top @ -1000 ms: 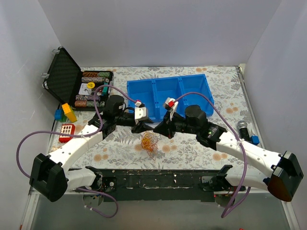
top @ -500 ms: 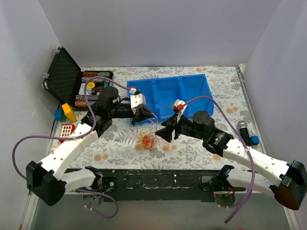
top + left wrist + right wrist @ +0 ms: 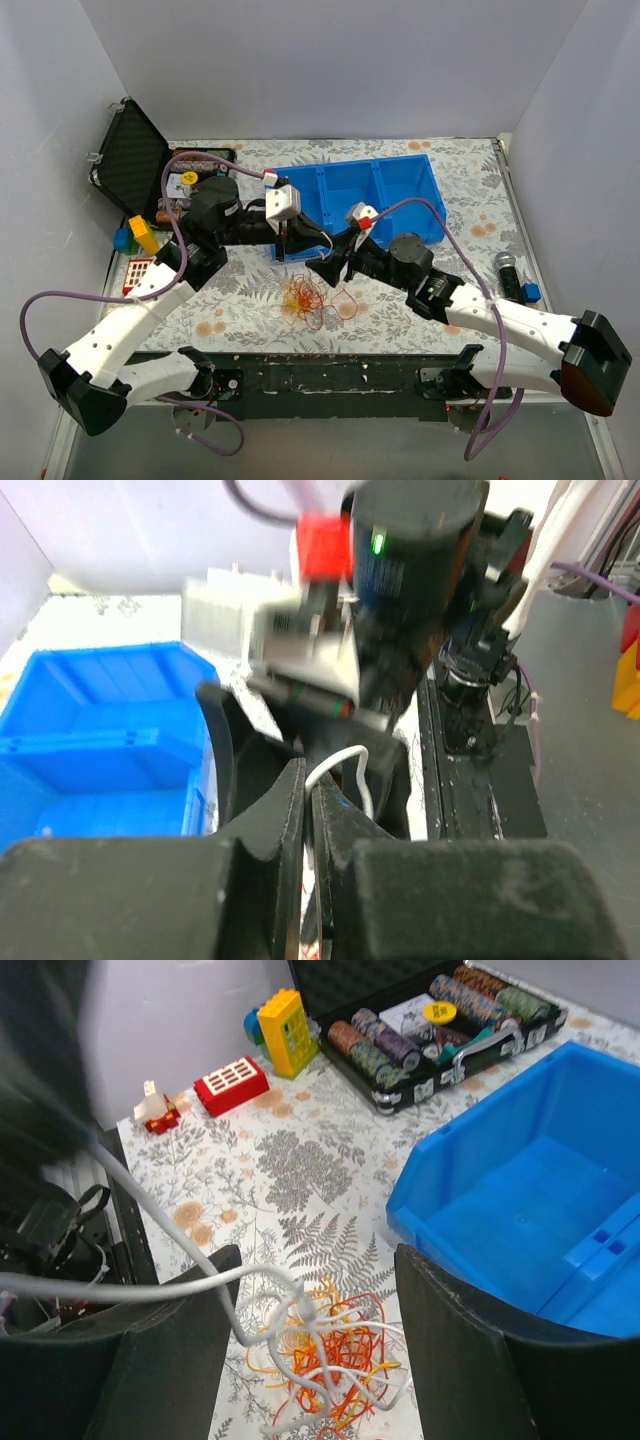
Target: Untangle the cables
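The cables lie as a tangle (image 3: 308, 297) of white, orange-yellow and red wire on the flowered table in front of the blue bin. My left gripper (image 3: 292, 246) hovers just behind the tangle. In the left wrist view it (image 3: 308, 772) is shut on a white cable (image 3: 345, 758) that loops out past its fingertips. My right gripper (image 3: 324, 268) is to the right of the tangle, close to the left one. In its wrist view the right gripper (image 3: 312, 1260) is open above the tangle (image 3: 335, 1360), and a slack white strand (image 3: 150, 1290) runs off to the left.
A blue three-part bin (image 3: 350, 190) stands right behind both grippers; its corner (image 3: 540, 1190) is near my right finger. An open black case of chips (image 3: 135, 160) sits at the back left, with yellow (image 3: 143, 234) and red (image 3: 140, 270) toy bricks beside it. A small dark cylinder (image 3: 507, 270) lies at the right.
My left gripper has shut on the white cable and pulled it up and back toward the bin. My right gripper has opened and swung left over the tangle.
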### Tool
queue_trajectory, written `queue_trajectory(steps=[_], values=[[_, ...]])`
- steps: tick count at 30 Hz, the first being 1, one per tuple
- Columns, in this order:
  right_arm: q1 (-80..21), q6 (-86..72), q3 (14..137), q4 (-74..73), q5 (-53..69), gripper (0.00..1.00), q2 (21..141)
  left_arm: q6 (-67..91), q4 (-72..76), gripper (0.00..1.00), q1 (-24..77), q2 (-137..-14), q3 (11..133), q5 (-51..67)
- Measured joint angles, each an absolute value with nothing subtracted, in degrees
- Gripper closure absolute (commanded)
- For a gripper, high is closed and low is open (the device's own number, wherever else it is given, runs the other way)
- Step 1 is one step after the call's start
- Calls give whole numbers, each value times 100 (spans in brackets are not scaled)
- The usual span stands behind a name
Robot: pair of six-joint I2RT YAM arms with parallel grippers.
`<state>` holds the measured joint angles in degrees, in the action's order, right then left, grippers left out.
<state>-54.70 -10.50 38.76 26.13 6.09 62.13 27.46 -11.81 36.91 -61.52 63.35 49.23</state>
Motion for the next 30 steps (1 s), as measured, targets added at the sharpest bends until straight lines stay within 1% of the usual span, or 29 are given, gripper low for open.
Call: queue_trajectory(steps=[8,15,18,23,30], values=[[-5647,-1179,3701,3022,451,37,7004,3142,-1160,100,3726,-6318,7518,4842],[-5655,-1354,3398,3216,443,39,7459,3395,-1009,100,3728,-6584,8729,4628],[-5655,-1439,3173,3317,443,41,7631,3454,-840,100,3728,-6698,9227,4381],[-5655,-1605,2681,3363,421,46,7806,3472,-370,100,3728,-6831,9804,3826],[-5655,-1828,2080,3457,408,46,8027,3284,318,100,3728,-7096,10213,3000]])
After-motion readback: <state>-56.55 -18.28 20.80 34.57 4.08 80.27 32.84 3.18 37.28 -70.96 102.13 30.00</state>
